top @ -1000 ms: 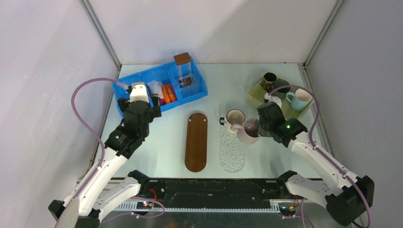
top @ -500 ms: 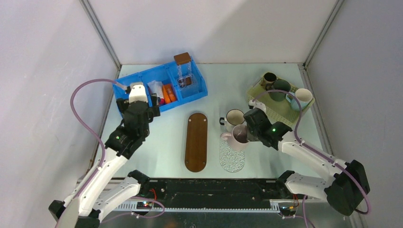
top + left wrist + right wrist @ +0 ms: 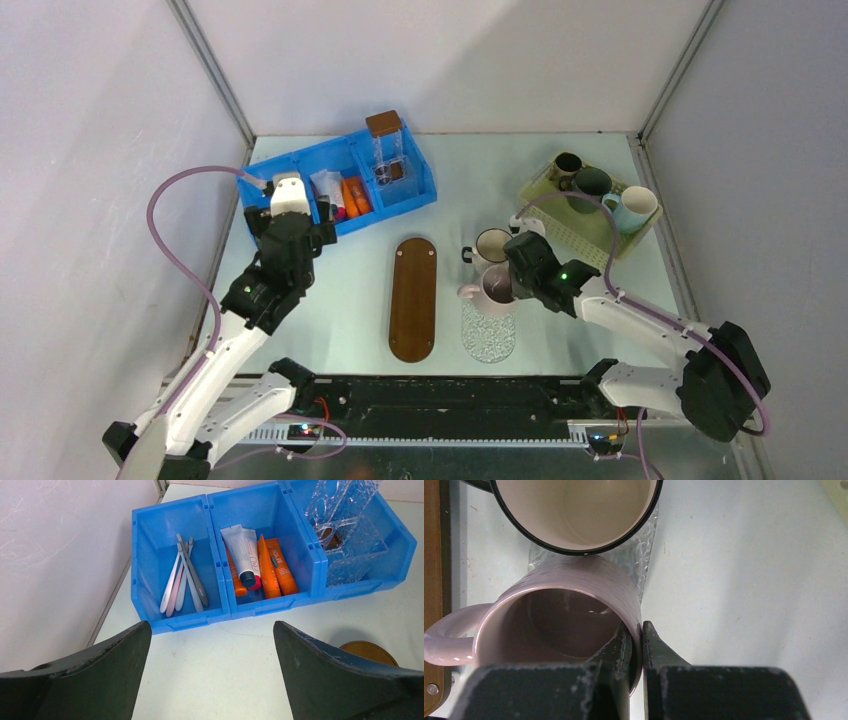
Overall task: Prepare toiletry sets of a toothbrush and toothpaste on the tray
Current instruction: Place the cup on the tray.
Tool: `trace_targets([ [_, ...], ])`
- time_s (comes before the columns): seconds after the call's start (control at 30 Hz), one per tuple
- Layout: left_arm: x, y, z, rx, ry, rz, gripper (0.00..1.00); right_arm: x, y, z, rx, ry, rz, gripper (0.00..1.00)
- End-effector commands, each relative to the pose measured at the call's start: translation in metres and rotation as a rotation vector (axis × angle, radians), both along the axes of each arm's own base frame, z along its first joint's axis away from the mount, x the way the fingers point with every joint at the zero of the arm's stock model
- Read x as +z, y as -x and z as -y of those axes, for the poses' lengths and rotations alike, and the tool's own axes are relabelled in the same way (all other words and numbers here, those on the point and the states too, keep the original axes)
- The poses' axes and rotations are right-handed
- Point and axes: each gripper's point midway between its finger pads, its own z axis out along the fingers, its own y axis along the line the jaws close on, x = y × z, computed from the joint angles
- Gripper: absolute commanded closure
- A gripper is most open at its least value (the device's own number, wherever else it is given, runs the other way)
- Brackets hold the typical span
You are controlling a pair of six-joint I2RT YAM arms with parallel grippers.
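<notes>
Some pink mug rim behind R gripper.

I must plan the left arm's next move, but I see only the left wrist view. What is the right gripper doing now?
Observer: The right gripper is shut on the rim of the pink mug, one finger inside and one outside.
Operator: Where is this mug?
Observer: Over the clear bumpy tray, close beside the cream mug. I cannot tell whether it rests or hangs.
Operator: I see only an edge of the wooden tray. Is something on it?
Observer: Nothing lies on the wooden tray; the top view shows its whole surface bare.
</notes>
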Motion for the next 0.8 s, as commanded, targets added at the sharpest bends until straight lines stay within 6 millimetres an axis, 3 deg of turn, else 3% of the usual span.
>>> trace_targets([
  [0.0, 0.004, -0.002, -0.007, 0.033, -0.011, 0.021, 0.00, 0.021, -0.027, -0.020, -0.027, -0.087, 0.126, 1.00],
  [0.57, 0.004, -0.003, -0.007, 0.034, -0.012, 0.018, 0.00, 0.001, -0.020, -0.014, -0.108, -0.037, 0.101, 1.00],
  [0.77, 0.004, -0.003, -0.007, 0.032, -0.011, 0.018, 0.00, 0.000, -0.017, -0.014, -0.114, -0.033, 0.095, 0.94],
])
